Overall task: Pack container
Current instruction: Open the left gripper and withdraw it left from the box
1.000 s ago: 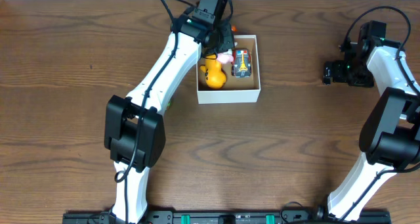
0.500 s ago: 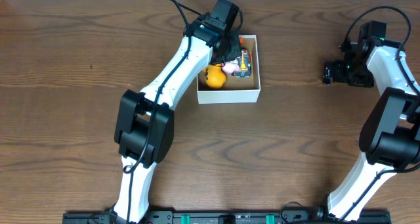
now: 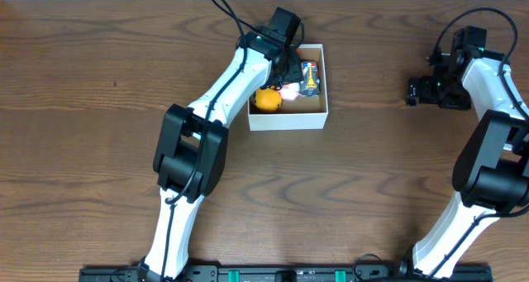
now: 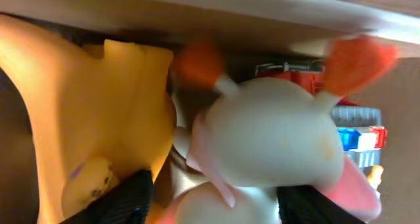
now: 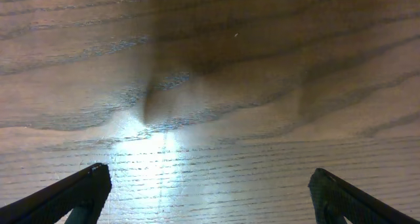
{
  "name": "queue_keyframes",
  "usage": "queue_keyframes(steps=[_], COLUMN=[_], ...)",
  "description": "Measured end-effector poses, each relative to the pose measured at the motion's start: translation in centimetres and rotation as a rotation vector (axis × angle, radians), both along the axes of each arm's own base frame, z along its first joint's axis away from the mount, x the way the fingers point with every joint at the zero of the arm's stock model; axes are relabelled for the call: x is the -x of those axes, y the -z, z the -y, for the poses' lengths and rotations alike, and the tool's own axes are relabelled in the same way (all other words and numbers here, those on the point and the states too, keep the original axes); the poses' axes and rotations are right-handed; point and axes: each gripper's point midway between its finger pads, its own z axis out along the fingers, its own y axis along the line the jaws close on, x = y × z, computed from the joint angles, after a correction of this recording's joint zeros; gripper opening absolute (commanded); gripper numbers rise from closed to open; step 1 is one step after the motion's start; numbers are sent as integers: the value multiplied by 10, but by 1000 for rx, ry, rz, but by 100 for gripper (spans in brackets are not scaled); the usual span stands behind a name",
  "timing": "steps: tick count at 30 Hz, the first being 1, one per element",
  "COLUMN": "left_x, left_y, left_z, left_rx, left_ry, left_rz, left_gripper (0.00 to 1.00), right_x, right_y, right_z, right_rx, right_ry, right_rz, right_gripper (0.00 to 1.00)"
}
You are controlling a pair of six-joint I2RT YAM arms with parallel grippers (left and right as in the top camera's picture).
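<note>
Up at 12 o'clock on the table (image 3: 99,150) sits the container (image 3: 288,118), white walls, brown floor, and the left arm is stretched right over its 11 o'clock corner. The left gripper (image 3: 290,72) is down inside the box, jaws spread! From the wrist view its two black fingers (image 4: 128,199) stand apart, with a white toy (image 4: 269,135) with orange ear tips lying between them. It's blurred, and there's a sliver of gap on the left-hand side, so that's no clamp on it. Just beside the toy at 9 o'clock is the yellow duck (image 4: 98,112), big and close. At 3 o'clock a toy car (image 4: 359,137) peeks out in red and blue. From overhead the duck fills the container's 8 o'clock corner, the car lies toward 1 o'clock, and the white-and-pink toy sits in the middle, touching the duck.

Over at 3 o'clock, well apart from the box, the right gripper (image 5: 210,198) hangs above bare wood, jaws flung wide, nothing between them, just a bright patch of glare on the grain
</note>
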Motion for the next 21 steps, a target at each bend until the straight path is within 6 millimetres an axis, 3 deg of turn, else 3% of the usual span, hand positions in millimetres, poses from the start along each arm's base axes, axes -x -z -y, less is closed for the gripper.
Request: queue_keyframes(steps=[10, 21], left_x=[-7, -15], left_y=[-13, -82], left_z=[-13, -26], left_rx=[13, 66], left_ry=[-18, -43], left_rz=[17, 140], left_gripper=[64, 61], right_x=[0, 0], right_y=[0, 0], right_z=[0, 0], right_rx=[0, 0], right_ry=[0, 0], right_rz=[0, 0], right_gripper=[99, 99])
